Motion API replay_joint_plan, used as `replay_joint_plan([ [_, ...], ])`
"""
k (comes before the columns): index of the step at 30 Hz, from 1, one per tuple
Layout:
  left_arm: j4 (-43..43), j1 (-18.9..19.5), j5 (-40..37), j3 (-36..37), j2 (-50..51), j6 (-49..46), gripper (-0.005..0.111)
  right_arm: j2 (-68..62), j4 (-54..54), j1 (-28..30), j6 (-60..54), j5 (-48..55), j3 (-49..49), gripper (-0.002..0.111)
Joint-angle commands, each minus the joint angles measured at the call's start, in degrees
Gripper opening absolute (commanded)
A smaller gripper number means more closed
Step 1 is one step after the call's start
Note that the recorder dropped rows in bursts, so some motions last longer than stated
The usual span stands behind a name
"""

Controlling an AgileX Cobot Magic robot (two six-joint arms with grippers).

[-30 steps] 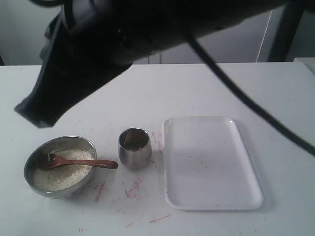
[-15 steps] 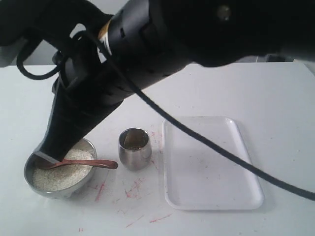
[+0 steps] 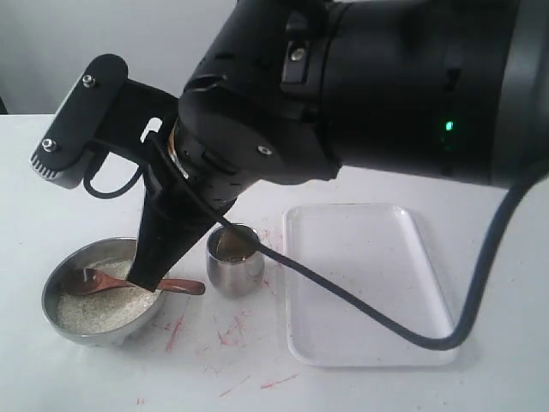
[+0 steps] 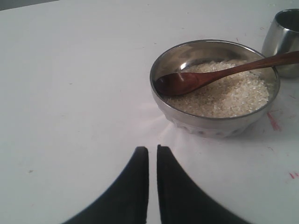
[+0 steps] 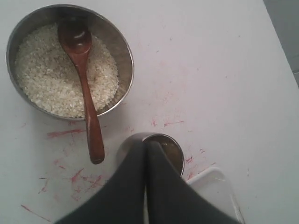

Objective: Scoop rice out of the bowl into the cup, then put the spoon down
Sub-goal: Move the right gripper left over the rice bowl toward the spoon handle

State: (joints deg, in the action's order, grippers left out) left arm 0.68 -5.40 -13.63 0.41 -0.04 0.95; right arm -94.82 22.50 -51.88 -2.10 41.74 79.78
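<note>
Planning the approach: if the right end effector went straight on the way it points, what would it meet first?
Probably the small steel cup, or the table right beside it; the shut right end effector points down there, though depth is uncertain.

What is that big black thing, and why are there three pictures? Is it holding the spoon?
The big black thing is a robot arm. The robot has two arms, each ending in a gripper, like a pinching hand. One picture is from a camera watching the table. The other two come from little cameras on the wrists, so each shows its own gripper: the left gripper and the right gripper. The left one is open, the right one is pinched shut, and both hold nothing. On the white table sit a steel bowl of rice, a small steel cup and a white tray. The wooden spoon rests in the bowl, its handle poking over the rim. Nobody holds it yet.
</note>
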Motion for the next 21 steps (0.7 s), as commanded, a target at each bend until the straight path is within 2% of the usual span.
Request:
replay_joint_plan([
  [1, 0.5, 0.1, 0.0, -0.4, 0.0, 0.1, 0.014, -1.3, 0.5, -0.1, -0.9, 0.7, -0.2, 0.0],
  [5, 0.5, 0.1, 0.0, -0.4, 0.0, 0.1, 0.014, -3.5, -1.5, -0.1, -1.0, 1.8, -0.2, 0.0],
  [11, 0.5, 0.1, 0.0, -0.4, 0.0, 0.1, 0.014, -7.2, -14.8, 0.1, -12.4, 3.0, -0.2, 0.0],
  [13, 0.5, 0.1, 0.0, -0.4, 0.0, 0.1, 0.014, -7.5, -20.4, 1.0, -20.7, 3.8, -0.2, 0.0],
  [17, 0.5, 0.1, 0.0, -0.4, 0.0, 0.1, 0.014, -8.0, -32.9, 5.1, -32.6, 5.2, -0.2, 0.0],
  [21, 0.5, 0.1, 0.0, -0.4, 0.0, 0.1, 0.014, -8.2, -37.4, 9.9, -34.1, 5.4, -0.2, 0.0],
])
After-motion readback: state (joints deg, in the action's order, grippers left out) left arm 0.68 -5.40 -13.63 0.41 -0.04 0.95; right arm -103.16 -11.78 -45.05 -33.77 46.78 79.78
